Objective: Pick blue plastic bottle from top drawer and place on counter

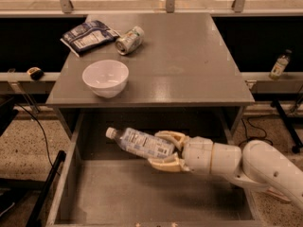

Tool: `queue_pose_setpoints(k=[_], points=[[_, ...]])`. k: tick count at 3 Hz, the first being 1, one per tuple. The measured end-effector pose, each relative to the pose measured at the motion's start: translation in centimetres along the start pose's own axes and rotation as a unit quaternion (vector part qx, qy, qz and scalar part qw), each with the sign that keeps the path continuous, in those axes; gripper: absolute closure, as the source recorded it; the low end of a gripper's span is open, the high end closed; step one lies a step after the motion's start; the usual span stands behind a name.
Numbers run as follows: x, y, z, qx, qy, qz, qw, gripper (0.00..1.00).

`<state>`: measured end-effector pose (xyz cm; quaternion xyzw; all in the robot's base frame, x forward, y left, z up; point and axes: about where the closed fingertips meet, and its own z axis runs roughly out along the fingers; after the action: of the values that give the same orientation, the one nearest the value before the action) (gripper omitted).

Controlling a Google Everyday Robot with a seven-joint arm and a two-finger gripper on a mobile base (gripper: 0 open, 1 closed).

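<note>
While the gripper (158, 149) clamps it, the blue plastic bottle (135, 142) sits inside the open top drawer (66, 174).
The jaws are closed on the bottle's base end, its white cap pointing left and slightly up. On the counter (189, 60) above are a white bowl (105, 77), a tipped drink can (129, 39) and a snack bag (89, 34).
</note>
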<state>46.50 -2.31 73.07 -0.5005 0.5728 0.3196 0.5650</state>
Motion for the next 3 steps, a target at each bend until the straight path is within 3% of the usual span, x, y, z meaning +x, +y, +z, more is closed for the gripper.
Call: queue_pose_setpoints(k=[1, 2, 3], points=[[-2.8, 1.6, -0.7, 0.013, 0.072, -0.022, 0.9970, 1.00], [-5.6, 2.5, -2.3, 0.015, 0.114, -0.048, 0.9922, 1.00], [-6.8, 1.7, -6.4, 0.022, 0.122, -0.052, 0.9910, 1.00]])
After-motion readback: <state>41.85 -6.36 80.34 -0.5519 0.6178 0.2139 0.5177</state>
